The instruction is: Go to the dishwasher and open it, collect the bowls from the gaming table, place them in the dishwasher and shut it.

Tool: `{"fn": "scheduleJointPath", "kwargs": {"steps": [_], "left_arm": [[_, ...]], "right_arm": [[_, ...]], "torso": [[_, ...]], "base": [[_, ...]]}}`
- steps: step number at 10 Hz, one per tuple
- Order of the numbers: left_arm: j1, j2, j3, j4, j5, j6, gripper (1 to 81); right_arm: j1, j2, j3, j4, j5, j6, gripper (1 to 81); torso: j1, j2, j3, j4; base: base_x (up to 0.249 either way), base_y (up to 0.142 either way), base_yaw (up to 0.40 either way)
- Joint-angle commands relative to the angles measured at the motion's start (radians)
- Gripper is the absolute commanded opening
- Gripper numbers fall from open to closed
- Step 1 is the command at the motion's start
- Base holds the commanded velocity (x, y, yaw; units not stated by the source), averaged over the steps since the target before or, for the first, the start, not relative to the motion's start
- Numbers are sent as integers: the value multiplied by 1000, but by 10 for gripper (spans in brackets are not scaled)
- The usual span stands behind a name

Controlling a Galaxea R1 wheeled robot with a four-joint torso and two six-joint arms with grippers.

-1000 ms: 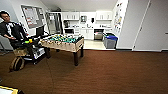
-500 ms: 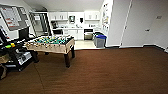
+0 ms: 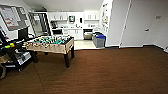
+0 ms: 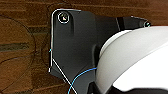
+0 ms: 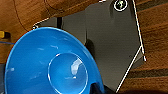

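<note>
A wide brown wood-look floor (image 3: 105, 72) runs from the robot to a far kitchenette of white cabinets (image 3: 75, 23) and a pale tiled patch. Left of the middle stands a foosball table (image 3: 51, 45) with a green field and dark legs. Further left, a dark cart (image 3: 15, 53) carries small yellow and green items. A grey bin with a blue lid sits beside the white wall near the kitchenette, and a closed white door (image 3: 140, 25) is on the right. In the right wrist view a bright blue bowl (image 5: 47, 65) shows large, close to the camera above the floor, its round inner base facing the lens; whether the right tool pinches it cannot be told. In the left wrist view a white rounded object (image 4: 135, 60) sits close to the camera; the left tool's state cannot be told either
</note>
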Motion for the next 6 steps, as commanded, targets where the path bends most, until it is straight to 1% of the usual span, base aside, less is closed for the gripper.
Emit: {"fn": "scheduleJointPath", "kwargs": {"steps": [1, 6], "left_arm": [[-37, -15, -1, 1, 21, -2, 10], [-37, -16, 1, 1, 21, -2, 10]], "right_arm": [[28, -2, 3, -10, -26, 0, 10], [28, 0, 3, -8, -26, 0, 10]], "torso": [[0, 0, 0, 0], [0, 0, 0, 0]], "base": [[0, 0, 0], [0, 0, 0]]}}
